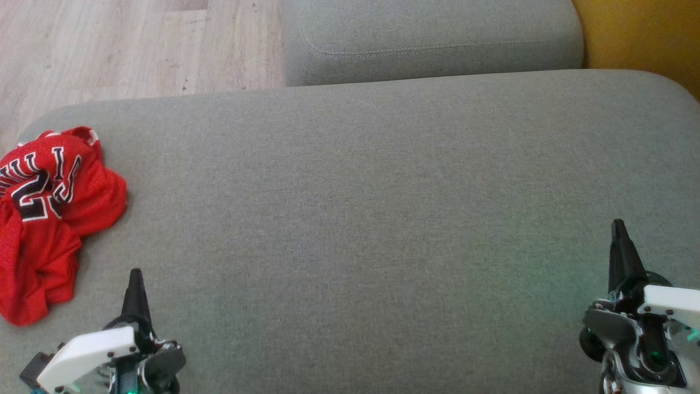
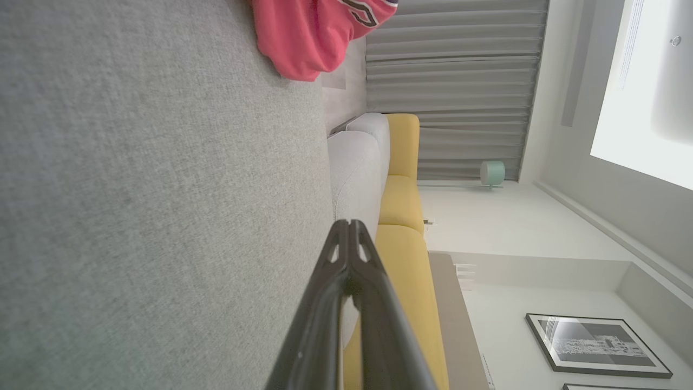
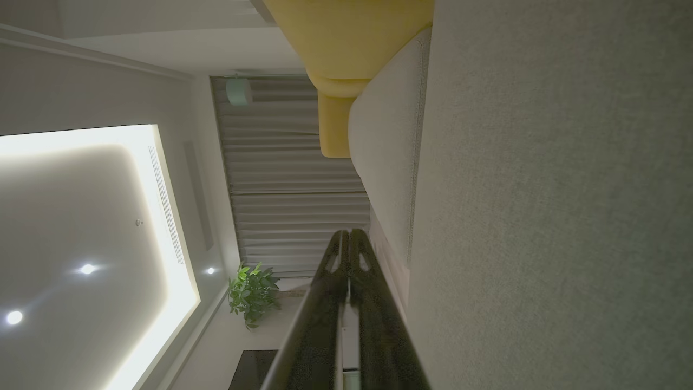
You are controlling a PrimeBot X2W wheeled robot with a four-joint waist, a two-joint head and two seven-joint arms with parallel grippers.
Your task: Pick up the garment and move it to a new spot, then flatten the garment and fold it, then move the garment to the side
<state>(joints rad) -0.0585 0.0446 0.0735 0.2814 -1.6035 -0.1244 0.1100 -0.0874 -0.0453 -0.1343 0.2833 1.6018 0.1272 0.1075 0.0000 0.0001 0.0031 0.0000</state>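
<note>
Looking down from the robot's head, a wide grey sofa cushion (image 1: 355, 219) serves as the work surface. A red basketball jersey (image 1: 49, 219) with black and white lettering lies crumpled at the cushion's left edge, bunched into folds, partly cut off by the picture's border. It sits just left of and a little beyond the left jaws, so it is likely the first thing to reach for.

The left jaws rest at the near left. Their 2 dark fingers (image 1: 135, 295) are pressed together, holding nothing; the left wrist view confirms the fingertips (image 2: 330, 303) meet, with the jersey (image 2: 308, 38) ahead of them. The right jaws sit at the near right, well apart from the jersey, fingers (image 1: 620, 251) also closed and empty.

Most of the cushion between the arms is bare, probably the room needed to spread and fold the jersey. Pale wood floor (image 1: 109, 49) lies far left, and a second grey cushion (image 1: 432, 38) sits beyond.
</note>
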